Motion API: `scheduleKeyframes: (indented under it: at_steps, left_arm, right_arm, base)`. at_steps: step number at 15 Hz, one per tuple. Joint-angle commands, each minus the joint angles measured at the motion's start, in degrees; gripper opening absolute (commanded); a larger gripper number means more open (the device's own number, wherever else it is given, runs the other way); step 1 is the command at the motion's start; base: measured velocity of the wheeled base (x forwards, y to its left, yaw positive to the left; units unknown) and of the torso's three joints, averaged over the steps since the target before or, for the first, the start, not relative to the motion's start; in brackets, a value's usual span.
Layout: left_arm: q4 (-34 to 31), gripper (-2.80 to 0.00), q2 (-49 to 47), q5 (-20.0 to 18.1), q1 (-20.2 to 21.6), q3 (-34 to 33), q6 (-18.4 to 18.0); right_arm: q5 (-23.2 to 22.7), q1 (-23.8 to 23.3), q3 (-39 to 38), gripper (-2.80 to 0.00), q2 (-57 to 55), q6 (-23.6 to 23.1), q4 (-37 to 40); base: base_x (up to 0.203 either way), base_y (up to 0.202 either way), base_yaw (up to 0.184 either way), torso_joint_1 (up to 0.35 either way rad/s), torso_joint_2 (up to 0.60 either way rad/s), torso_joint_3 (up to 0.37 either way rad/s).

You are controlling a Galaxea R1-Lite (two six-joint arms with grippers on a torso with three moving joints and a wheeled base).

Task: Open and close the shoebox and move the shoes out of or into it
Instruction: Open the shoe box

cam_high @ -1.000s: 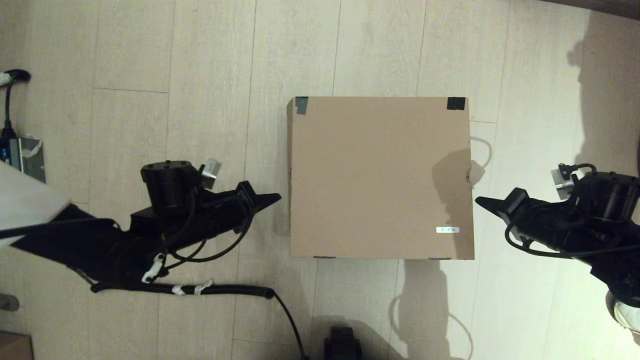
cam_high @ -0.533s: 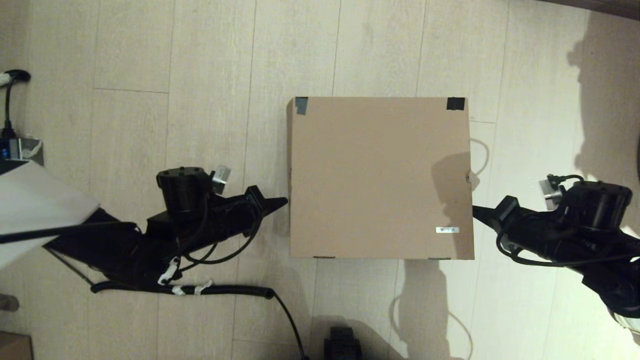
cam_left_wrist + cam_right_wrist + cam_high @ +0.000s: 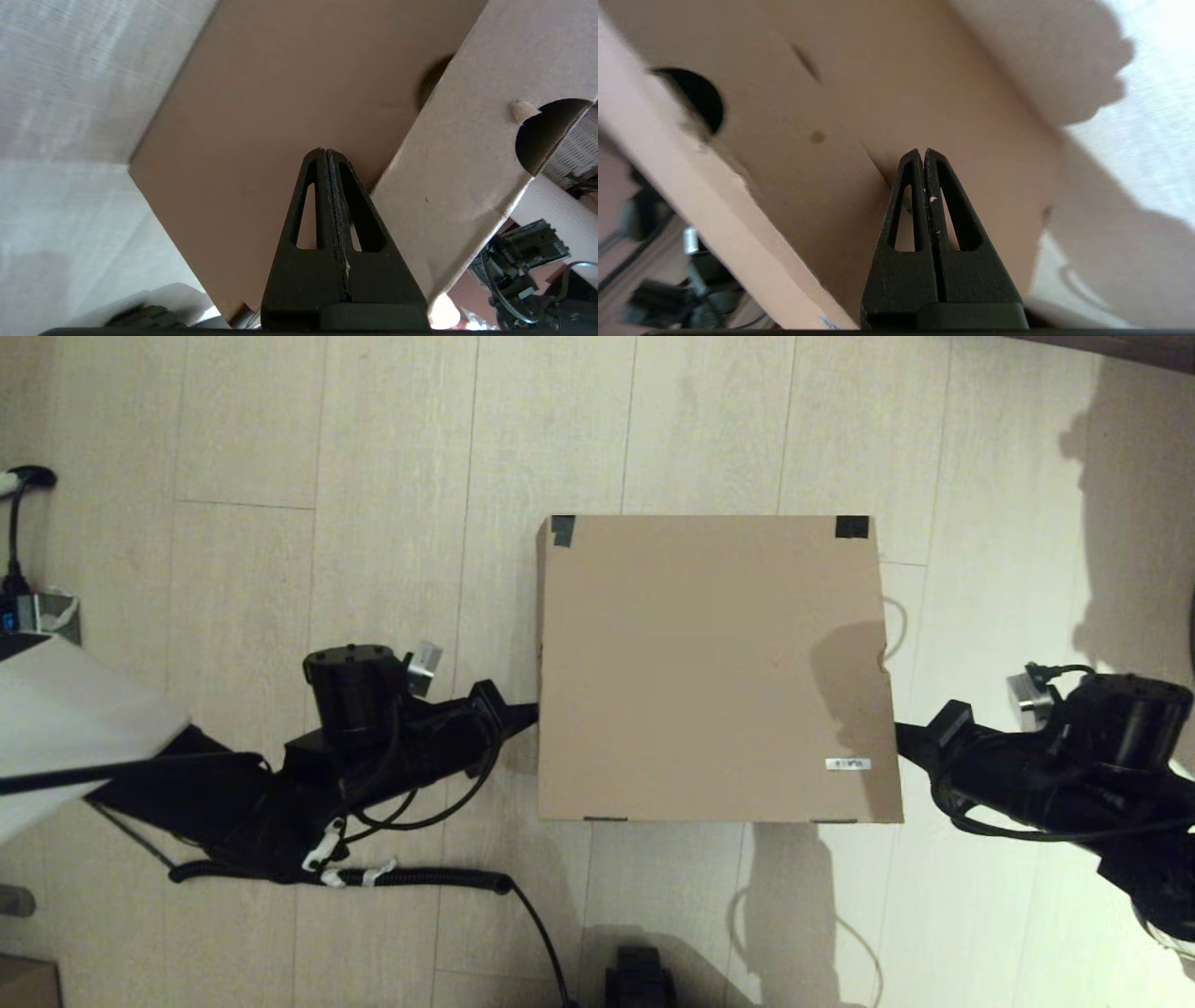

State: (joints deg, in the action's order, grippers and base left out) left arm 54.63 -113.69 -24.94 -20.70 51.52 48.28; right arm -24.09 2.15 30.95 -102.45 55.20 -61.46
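Observation:
The brown cardboard shoebox (image 3: 691, 663) stands on the floor in the middle, lid down, with black tape (image 3: 850, 527) on its far corners and a white label (image 3: 848, 763) near the front right. My left gripper (image 3: 532, 712) is shut, its tip against the box's left side under the lid's edge. In the left wrist view the left gripper (image 3: 325, 150) sits between the box wall (image 3: 261, 93) and the lid's side flap (image 3: 467, 140). My right gripper (image 3: 898, 732) is shut too, its tip (image 3: 923, 150) tucked at the right side. The shoes are hidden.
A coiled black cable (image 3: 420, 877) lies on the floor below my left arm. A white sheet (image 3: 56, 728) and a plugged-in power strip (image 3: 19, 607) are at the far left. A whitish shoe (image 3: 1172, 938) peeks out below my right arm.
Both grippers have moved inward until their tips reach the box's sides. The lid's front edge now looks wider and nearer, as if slightly raised.

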Motion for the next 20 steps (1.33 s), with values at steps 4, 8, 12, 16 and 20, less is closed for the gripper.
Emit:
scheduleKeyframes:
  at_steps: [4, 8, 12, 16, 20]
  left_arm:
    - [0.3, -2.80, 8.2, 0.1, -0.1, -4.0, 0.5]
    - [-0.4, -2.80, 14.0, 0.4, -0.1, -4.5, 0.5]
    - [-1.0, -2.80, 14.6, 0.4, 0.0, 0.5, 2.9]
    - [-1.5, -2.80, 11.5, 0.4, 0.0, 8.7, 4.6]
    - [-4.6, -2.80, 10.4, 0.4, 0.0, 13.7, 4.6]
  right_arm:
    - [-0.5, 0.1, -2.9, -2.80, 7.7, 1.0, -0.1]
    - [-0.8, 0.1, -2.2, -2.80, 15.6, 1.8, 5.8]
    - [-0.8, 0.0, 4.7, -2.80, 23.4, 4.8, 14.3]
    - [-4.6, -0.1, 11.0, -2.80, 26.6, 9.0, 16.5]
    - [-4.6, -0.1, 18.4, -2.80, 19.7, 9.2, 16.2]
  base:
    - [0.000, 0.000, 0.000, 0.000, 0.00, 0.000]
    - [0.000, 0.000, 0.000, 0.000, 0.00, 0.000]
    - [0.000, 0.000, 0.000, 0.000, 0.00, 0.000]
    - [0.000, 0.000, 0.000, 0.000, 0.00, 0.000]
    - [0.000, 0.000, 0.000, 0.000, 0.00, 0.000]
